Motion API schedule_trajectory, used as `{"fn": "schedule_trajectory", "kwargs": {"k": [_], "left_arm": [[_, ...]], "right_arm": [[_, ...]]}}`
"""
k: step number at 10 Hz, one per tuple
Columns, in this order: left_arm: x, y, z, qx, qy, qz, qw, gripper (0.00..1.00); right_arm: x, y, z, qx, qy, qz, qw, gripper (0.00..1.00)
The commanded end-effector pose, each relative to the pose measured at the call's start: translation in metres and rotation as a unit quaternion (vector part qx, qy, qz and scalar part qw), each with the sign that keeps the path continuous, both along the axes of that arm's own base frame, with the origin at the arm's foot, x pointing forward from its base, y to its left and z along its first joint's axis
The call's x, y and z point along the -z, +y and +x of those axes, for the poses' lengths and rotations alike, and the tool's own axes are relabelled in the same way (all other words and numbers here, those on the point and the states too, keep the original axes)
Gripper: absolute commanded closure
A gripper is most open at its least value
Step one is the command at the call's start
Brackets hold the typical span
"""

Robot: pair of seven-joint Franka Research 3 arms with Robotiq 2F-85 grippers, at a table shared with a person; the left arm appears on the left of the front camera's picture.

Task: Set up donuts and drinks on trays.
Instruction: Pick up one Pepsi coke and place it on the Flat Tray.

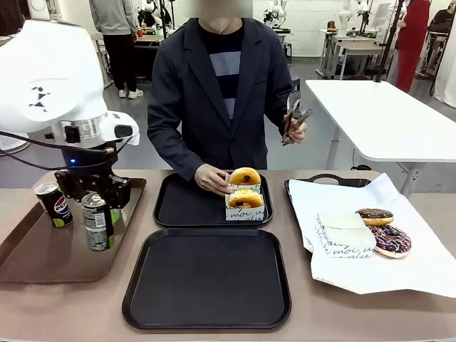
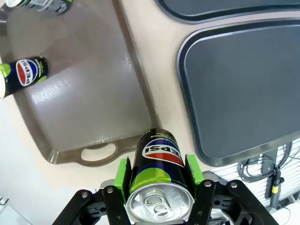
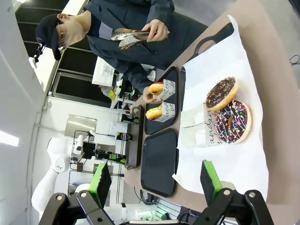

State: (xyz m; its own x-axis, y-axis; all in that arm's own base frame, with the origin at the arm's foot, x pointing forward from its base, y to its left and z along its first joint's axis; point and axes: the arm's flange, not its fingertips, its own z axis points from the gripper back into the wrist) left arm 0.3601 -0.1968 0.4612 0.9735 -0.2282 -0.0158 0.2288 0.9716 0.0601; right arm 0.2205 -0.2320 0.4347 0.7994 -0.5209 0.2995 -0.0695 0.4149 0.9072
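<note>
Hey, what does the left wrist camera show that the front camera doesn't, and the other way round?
Left wrist view adds: the handle cut-out of the brown tray, a third can at the picture's top edge, and cables beyond the table edge. Front view adds: a person's hand by two donuts on the far black tray, tongs, and iced donuts on white paper. Shared: the left end effector shut on a Pepsi can, a second Pepsi can on the brown tray, and the near black tray.

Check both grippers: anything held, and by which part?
Left gripper holds a Pepsi can by its upper sides, near the top, green pads on opposite sides. Right gripper is open, holding nothing.
</note>
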Motion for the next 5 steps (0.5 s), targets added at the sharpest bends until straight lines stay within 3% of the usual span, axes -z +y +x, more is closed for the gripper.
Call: {"fn": "schedule_trajectory", "kwargs": {"k": [1, 5], "left_arm": [[-0.0018, -0.0106, 0.0055, -0.021, 0.000, -0.007, 1.000, 0.42], [0.0055, -0.0066, 0.0052, -0.010, 0.008, 0.000, 1.000, 0.42]], "right_arm": [[-0.0005, -0.0011, 0.0029, 0.003, -0.016, 0.008, 1.000, 0.00], [-0.0005, -0.0011, 0.0029, 0.003, -0.016, 0.008, 1.000, 0.00]]}}
